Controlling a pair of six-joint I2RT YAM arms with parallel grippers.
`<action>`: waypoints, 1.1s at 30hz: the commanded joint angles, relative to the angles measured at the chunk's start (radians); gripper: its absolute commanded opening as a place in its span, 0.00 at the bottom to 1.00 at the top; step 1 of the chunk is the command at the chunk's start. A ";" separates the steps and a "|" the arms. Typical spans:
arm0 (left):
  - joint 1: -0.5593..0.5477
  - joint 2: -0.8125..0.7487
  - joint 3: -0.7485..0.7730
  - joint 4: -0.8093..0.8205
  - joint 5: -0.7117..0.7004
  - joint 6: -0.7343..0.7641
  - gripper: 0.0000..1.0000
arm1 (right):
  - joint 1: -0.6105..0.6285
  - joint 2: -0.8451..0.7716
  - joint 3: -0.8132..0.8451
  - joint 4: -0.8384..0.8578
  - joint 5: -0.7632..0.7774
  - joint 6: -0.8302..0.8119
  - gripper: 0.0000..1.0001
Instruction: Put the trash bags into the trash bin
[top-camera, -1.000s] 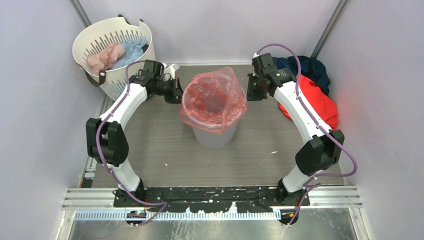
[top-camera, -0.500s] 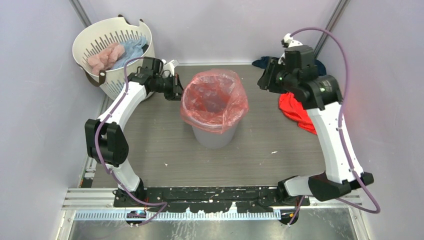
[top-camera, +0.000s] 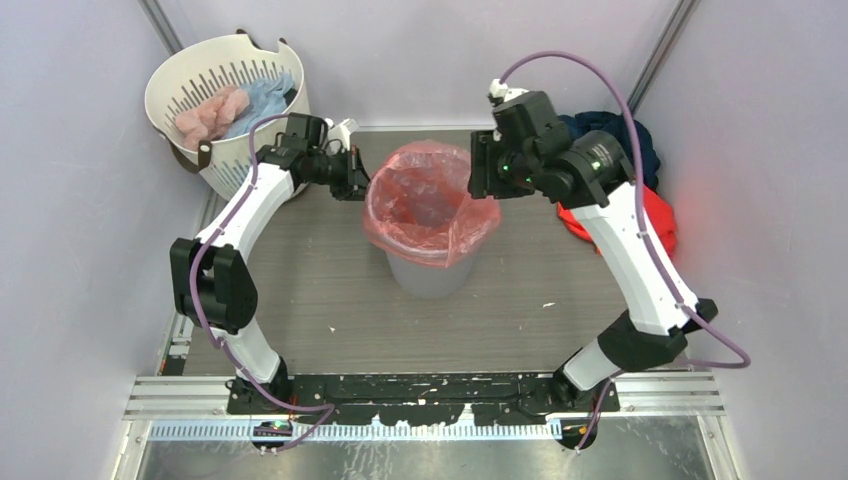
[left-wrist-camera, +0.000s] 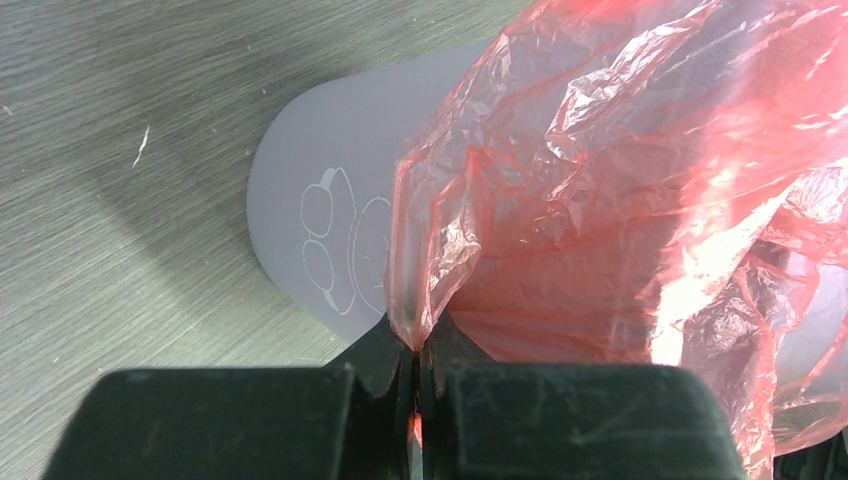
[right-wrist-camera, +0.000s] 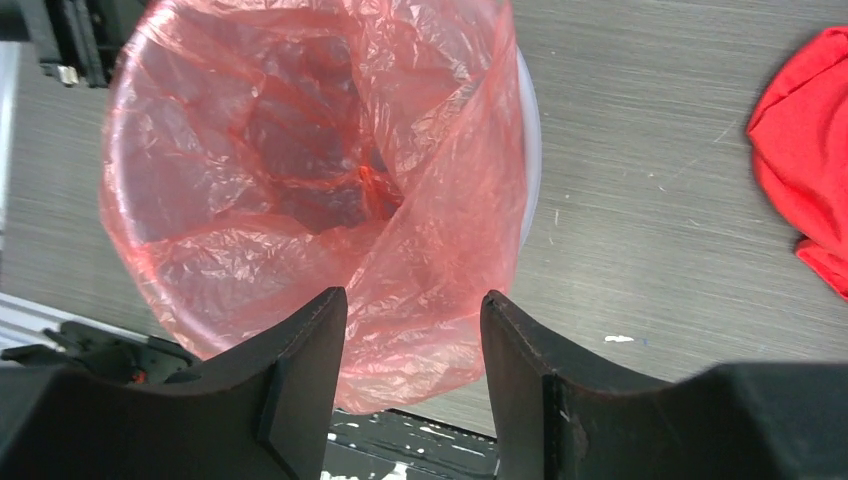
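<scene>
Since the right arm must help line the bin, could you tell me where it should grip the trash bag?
I would take the trash bag by the loose skirt draped over the right rim of the trash bin, coming from above with the open right gripper, one finger either side of the film. It hangs free of the wall, and the left gripper holds the opposite edge.

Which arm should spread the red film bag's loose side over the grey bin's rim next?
Right: the right fingers hang open above the slack side of the translucent red plastic bag; the left fingers are shut on its other edge.
</scene>
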 joint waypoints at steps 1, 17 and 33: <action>-0.009 -0.061 0.024 0.033 0.053 -0.013 0.02 | 0.085 0.040 0.096 -0.062 0.182 0.022 0.58; -0.008 -0.066 0.020 0.034 0.089 0.008 0.02 | 0.220 0.243 0.286 -0.293 0.377 0.099 0.69; -0.008 -0.057 0.010 0.050 0.105 0.008 0.02 | 0.237 0.329 0.320 -0.398 0.436 0.121 0.65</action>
